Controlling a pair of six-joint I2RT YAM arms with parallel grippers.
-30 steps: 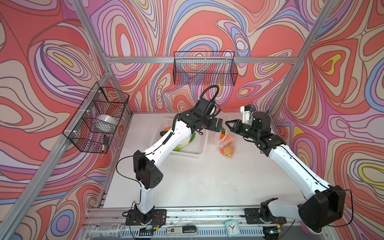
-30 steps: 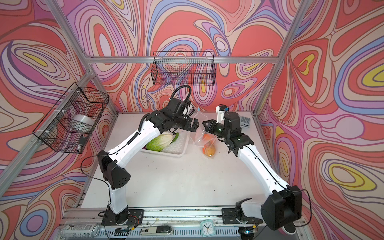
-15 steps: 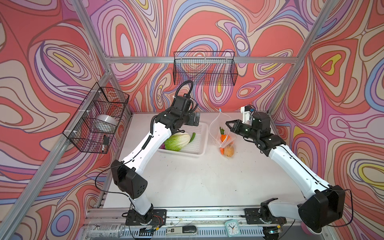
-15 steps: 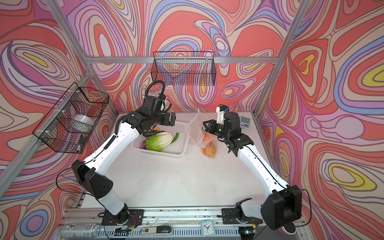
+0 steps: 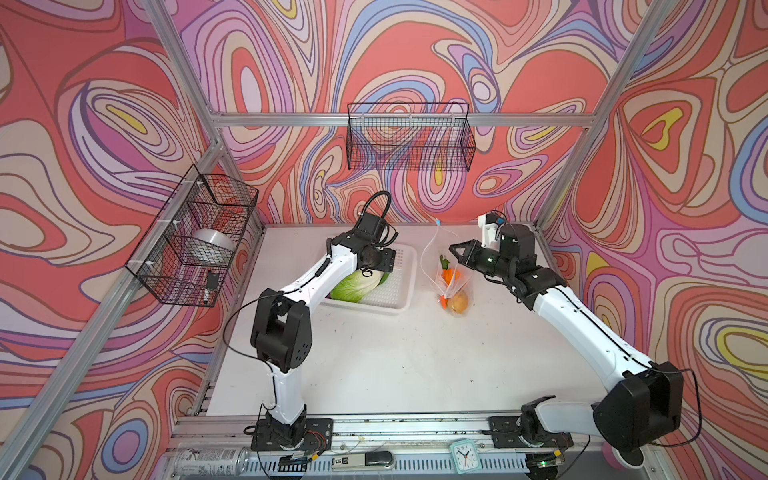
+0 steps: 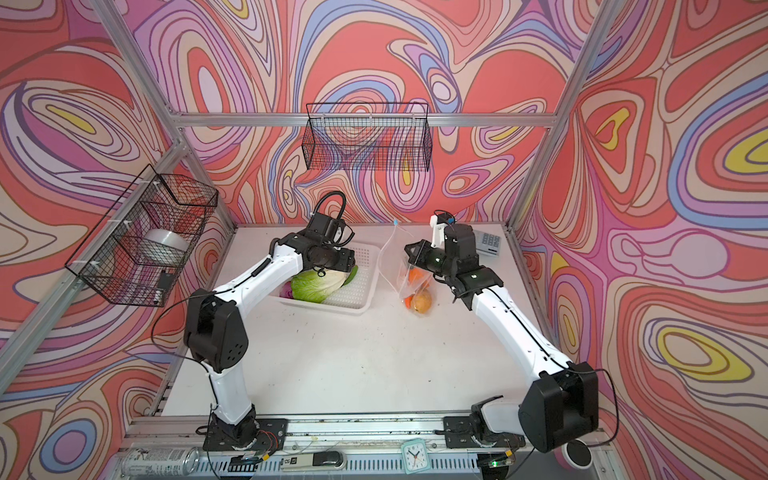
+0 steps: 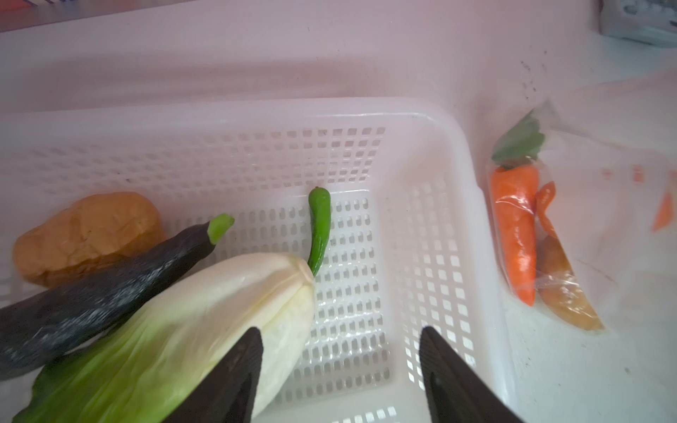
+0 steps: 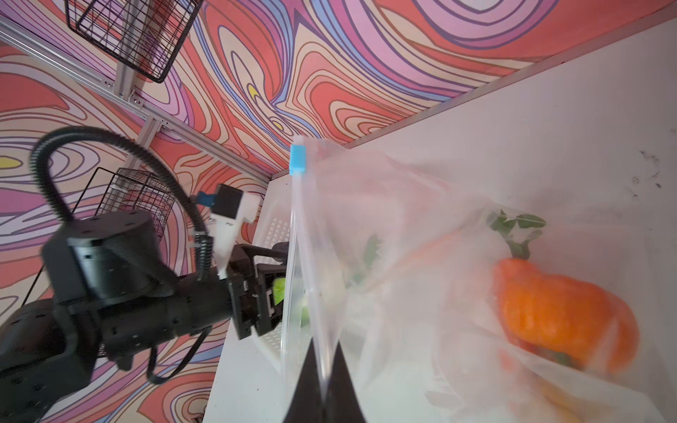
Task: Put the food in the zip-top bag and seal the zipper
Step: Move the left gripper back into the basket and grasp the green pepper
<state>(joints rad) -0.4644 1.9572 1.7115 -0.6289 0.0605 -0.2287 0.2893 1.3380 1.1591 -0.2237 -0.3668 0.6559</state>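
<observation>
The clear zip-top bag (image 5: 434, 259) hangs upright right of the white basket (image 5: 401, 286). My right gripper (image 8: 324, 370) is shut on its mouth edge, and the zipper runs up to a light-blue slider (image 8: 297, 159). A carrot (image 7: 514, 219), a pumpkin (image 8: 560, 315) and a tan potato (image 5: 458, 301) lie inside the bag. My left gripper (image 7: 339, 340) hangs open over the basket, one finger above the napa cabbage's (image 7: 190, 329) white end, holding nothing. An eggplant (image 7: 102, 289), another potato (image 7: 88, 234) and a small green pepper (image 7: 319, 227) also lie in the basket.
Black wire baskets hang on the back wall (image 5: 409, 137) and left wall (image 5: 195, 237). A calculator (image 6: 490, 243) lies at the back right corner. A small clock (image 5: 463, 451) and a can (image 5: 210, 459) sit on the front rail.
My left arm has swung away from the bag's mouth and back over the basket, ending above the cabbage with its jaws narrower. The right gripper has kept its hold on the bag.
</observation>
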